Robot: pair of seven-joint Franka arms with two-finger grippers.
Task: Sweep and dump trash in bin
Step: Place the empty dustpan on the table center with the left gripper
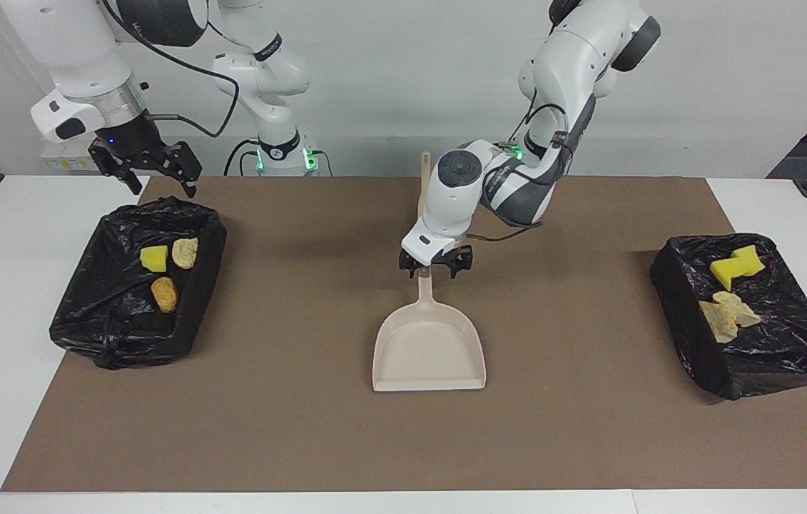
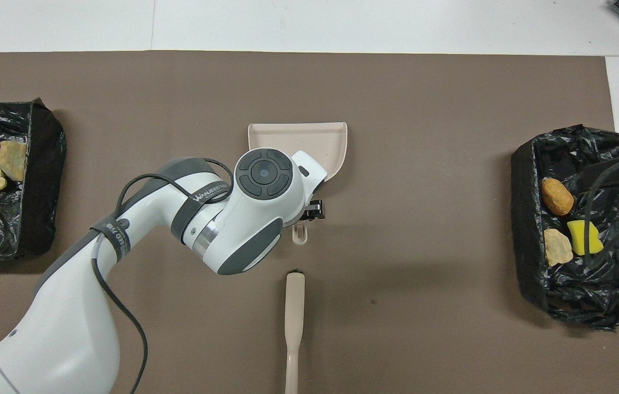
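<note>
Now lift the left gripper [image 1: 437, 265] straight up off the pan [image 1: 429, 353] handle [image 1: 424, 289], jaws wide apart, with no bump. Leave the right gripper [image 1: 148, 163], jaws apart too, over the bin [image 1: 89, 314] at 9 o'clock of the pan in the facing view. See the trash [image 1: 165, 293] in that bin and in the other bin [image 1: 767, 371] at 3 o'clock.

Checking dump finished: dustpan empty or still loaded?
Empty: the dustpan lies flat on the mat, its tray bare; no scraps in it.
</note>
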